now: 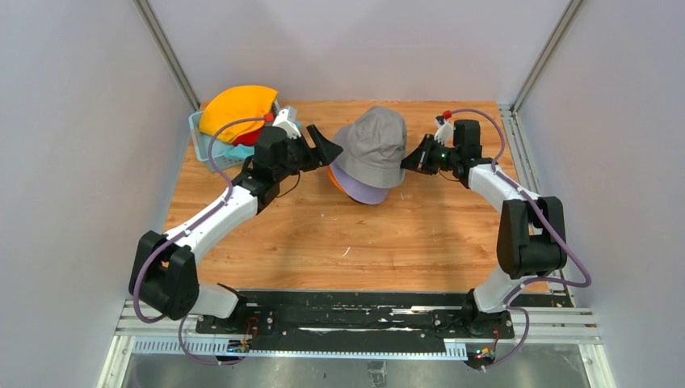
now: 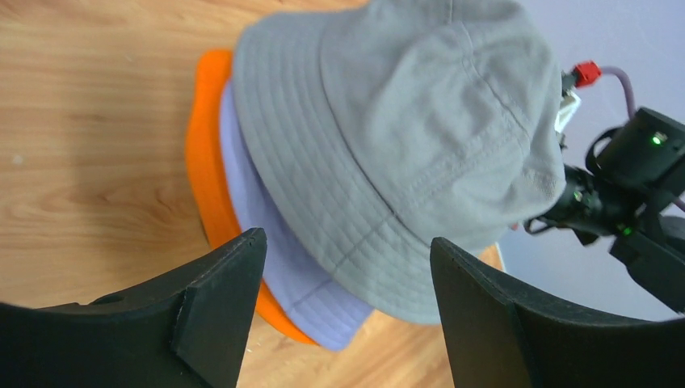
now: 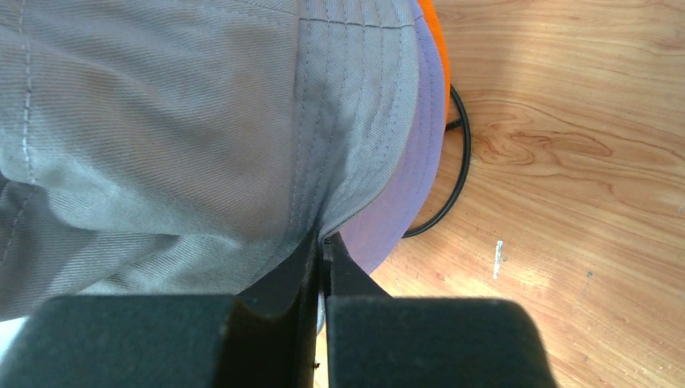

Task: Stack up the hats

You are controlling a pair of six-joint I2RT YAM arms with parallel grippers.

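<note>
At the middle of the bench [image 1: 363, 242]: three hats stacked over a black wire stand [image 3: 460, 162]. Order is orange hat [image 1: 332, 179] at the bottom, lavender hat [image 1: 365, 191] next, grey hat [image 1: 374, 144] on top, crown up. Brims are offset, so all three colours show on the near-left side. Right fingers [image 3: 325, 242] are clenched on the edge of the grey hat's brim, on the stack's right. Left fingers [image 1: 329, 150] are spread wide and grasp nothing, just beside the stack's left side, not touching it. Back-left corner: basket [image 1: 200, 137] with a yellow hat [image 1: 238, 107] on top, a red hat [image 1: 250, 137] and a teal hat [image 1: 234, 152] beneath it.
</note>
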